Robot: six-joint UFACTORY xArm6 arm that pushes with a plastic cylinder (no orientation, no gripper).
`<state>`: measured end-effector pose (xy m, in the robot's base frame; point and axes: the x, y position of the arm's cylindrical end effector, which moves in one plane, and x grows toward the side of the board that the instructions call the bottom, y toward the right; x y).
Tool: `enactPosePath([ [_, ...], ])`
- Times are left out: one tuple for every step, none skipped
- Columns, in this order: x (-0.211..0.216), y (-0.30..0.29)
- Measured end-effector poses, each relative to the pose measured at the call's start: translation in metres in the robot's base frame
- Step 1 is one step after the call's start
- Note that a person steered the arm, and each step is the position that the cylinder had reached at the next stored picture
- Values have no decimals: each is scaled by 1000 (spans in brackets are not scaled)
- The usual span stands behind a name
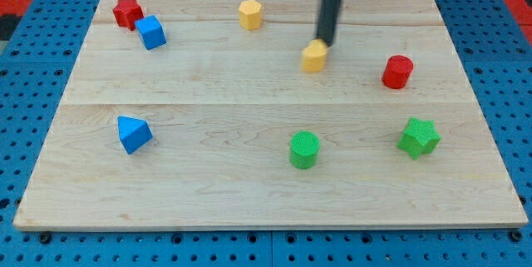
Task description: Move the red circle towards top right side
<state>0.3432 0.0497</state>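
Roughly, per item:
Board: pale wood board [249,192] w/ visible plank seams, lying on a blue pegboard [33,92] that shows on all sides.
Rod: dark rod [332,5] comes down from view's top, slightly right of centre.
Tip: my tip [322,43] sits at the upper edge of the yellow block [313,56] nr board centre-right; looks touching or all but, can't tell which.
Fingers: none on this rig, plain rod end, so no apart/together state to give.
Red circle: red cylinder [397,71] stands upright on view's right, upper half of board, well right of tip and slightly lower; nothing touching it.
Green star: green star [418,137] below the red cylinder, nr board's right edge.
Green cyl: green cylinder [304,149] lower centre, below the yellow block, well apart.
Yellow hex: yellow hexagon [250,14] nr top edge, left of rod.
Red star: red star [127,12] top-left corner.
Blue cube: blue cube [151,32] just beside red star, to its lower right; touching or a hair apart, can't tell.
Blue wedge: blue triangular block [133,133] left side, lower half, alone.
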Motion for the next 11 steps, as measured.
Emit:
enactPosePath([
  [37,-15],
  [59,20],
  [81,45],
  [83,110],
  [65,130],
  [51,150],
  [59,186],
  [32,184],
  [-22,180],
  [-33,181],
  [36,198],
])
